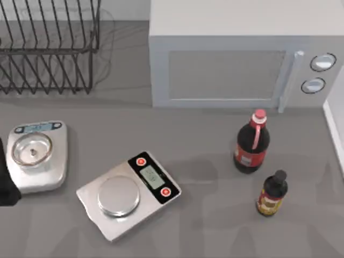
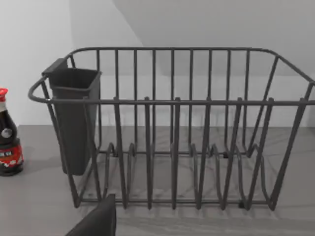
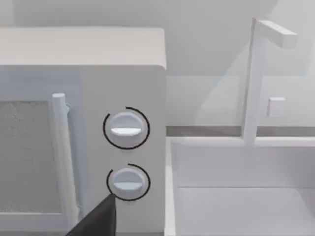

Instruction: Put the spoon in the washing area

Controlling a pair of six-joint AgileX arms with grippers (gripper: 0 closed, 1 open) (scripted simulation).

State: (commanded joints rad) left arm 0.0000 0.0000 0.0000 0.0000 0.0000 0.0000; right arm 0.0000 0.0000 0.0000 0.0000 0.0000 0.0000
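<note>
The microwave (image 1: 236, 64) is standing at the back of the gray surface (image 1: 215, 231), with its door shut. The washing area, a white sink (image 1: 334, 123), is sitting right beside the microwave, on its right side. In the right wrist view the sink (image 3: 236, 206) is lying just past the microwave (image 3: 123, 73) and its two round knobs (image 3: 126, 128), and a white tap (image 3: 253, 78) is rising over the sink's back edge.

A dark wire dish rack (image 1: 54, 52) is standing to the left of the microwave, well apart from it. In the left wrist view the rack (image 2: 172, 102) is carrying a dark cup (image 2: 74, 123) that is hanging at one end.

In front of the microwave, near its door handle, a big dark bottle (image 1: 251, 145) with a red cap is standing upright. A small dark bottle (image 1: 272, 194) is standing just in front of it, farther from the microwave.

Two scales are sitting in front of the microwave and off to its left. The silver scale (image 1: 153, 177) is the nearer one, turned at a slant. The white scale (image 1: 54, 172) is farther left, with a round metal bowl (image 1: 32, 149) on top.

The left arm (image 1: 4, 183) is waiting far to the left of the microwave, just beside the white scale. The left gripper (image 2: 98, 221) is facing the dish rack — how wide it is spread, I cannot tell. The right gripper (image 3: 98, 221) is facing the microwave's knobs and the sink — I cannot tell how wide it is spread either.
</note>
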